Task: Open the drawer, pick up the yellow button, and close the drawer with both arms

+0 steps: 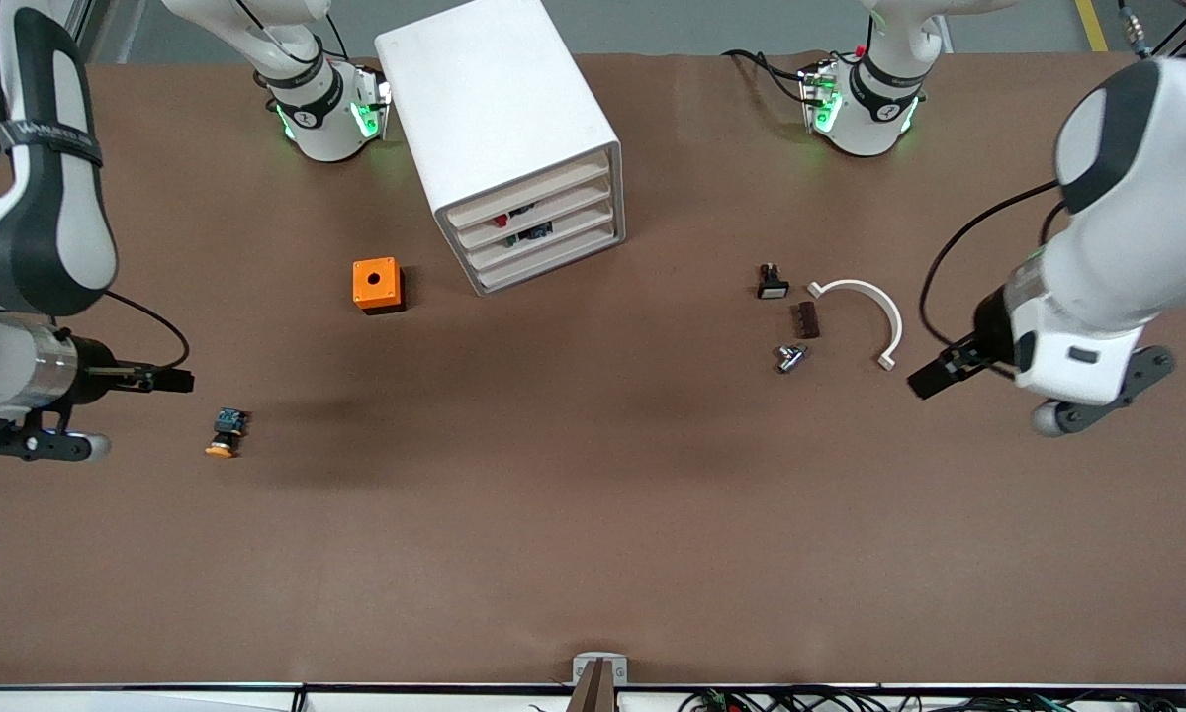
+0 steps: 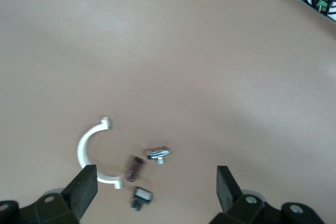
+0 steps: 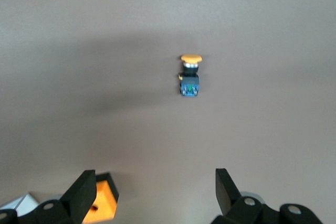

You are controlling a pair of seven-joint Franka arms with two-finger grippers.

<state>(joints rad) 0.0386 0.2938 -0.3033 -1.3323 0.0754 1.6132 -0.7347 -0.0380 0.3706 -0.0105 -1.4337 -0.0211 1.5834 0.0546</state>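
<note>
The button (image 1: 227, 433) lies on the table (image 1: 593, 554), near the right arm's end, nearer the camera than the orange cube (image 1: 376, 284). Right gripper (image 1: 172, 380) hangs empty beside it, fingers spread; left gripper (image 1: 929, 381) likewise spread. The drawer (image 1: 543, 259) seems closed.

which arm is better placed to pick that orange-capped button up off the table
Right. The button lies on the table at the right arm's end, close to the right gripper, whose fingers are open. The left gripper is at the left arm's end.
</note>
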